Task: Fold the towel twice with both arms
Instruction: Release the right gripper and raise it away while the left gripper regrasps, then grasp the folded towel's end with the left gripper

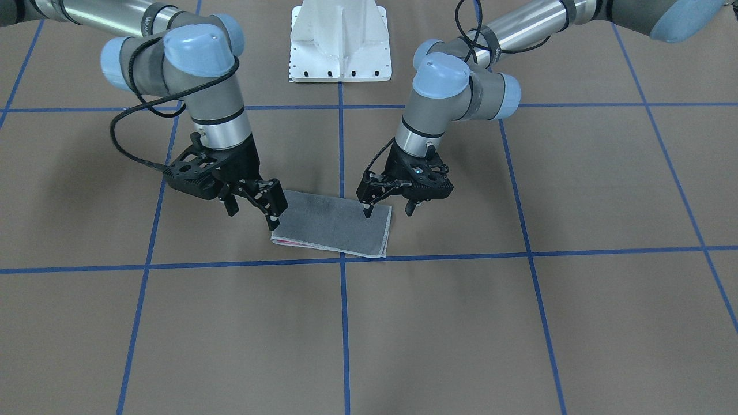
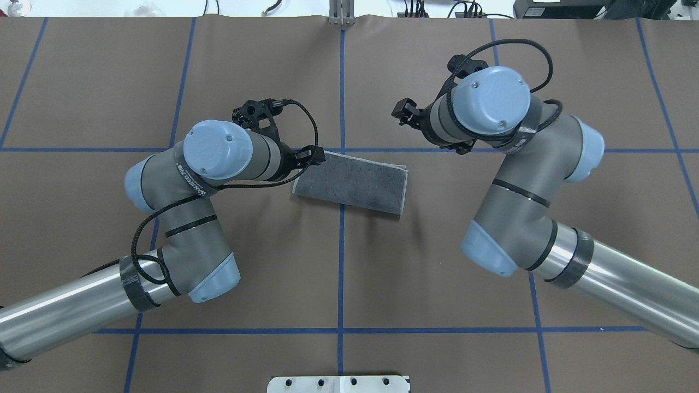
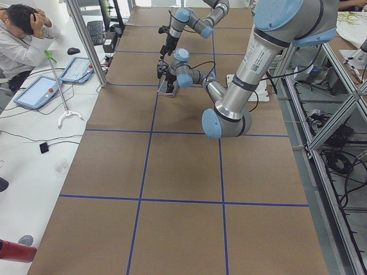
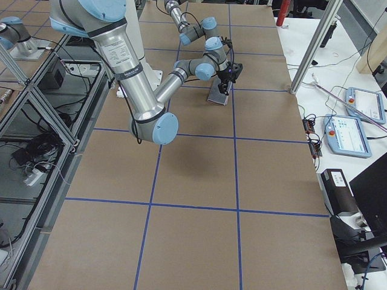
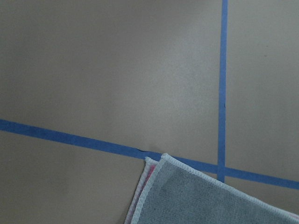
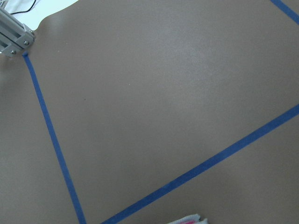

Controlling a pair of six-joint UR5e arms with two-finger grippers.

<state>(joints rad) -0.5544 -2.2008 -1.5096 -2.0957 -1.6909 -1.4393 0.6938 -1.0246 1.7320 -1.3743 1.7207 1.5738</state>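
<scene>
The towel [image 1: 334, 222] lies on the brown table, folded once into a rectangle. Its grey face is up and a pink strip shows at one end [image 1: 288, 242]. It also shows in the overhead view [image 2: 352, 185]. My left gripper [image 1: 388, 210] is open at the towel's end, one fingertip [image 1: 367, 213] low over the cloth and the other past the edge. My right gripper [image 1: 252, 215] is open at the opposite end, raised well above the cloth. The left wrist view shows a towel corner [image 5: 187, 200]; the right wrist view shows only a pink sliver [image 6: 187, 219].
The white bolted pedestal [image 1: 340, 46] stands behind the towel. Blue tape lines [image 1: 343, 323] grid the table. A seated operator [image 3: 20, 34] and control tablets [image 3: 40, 91] are at a side desk beyond the table's far edge.
</scene>
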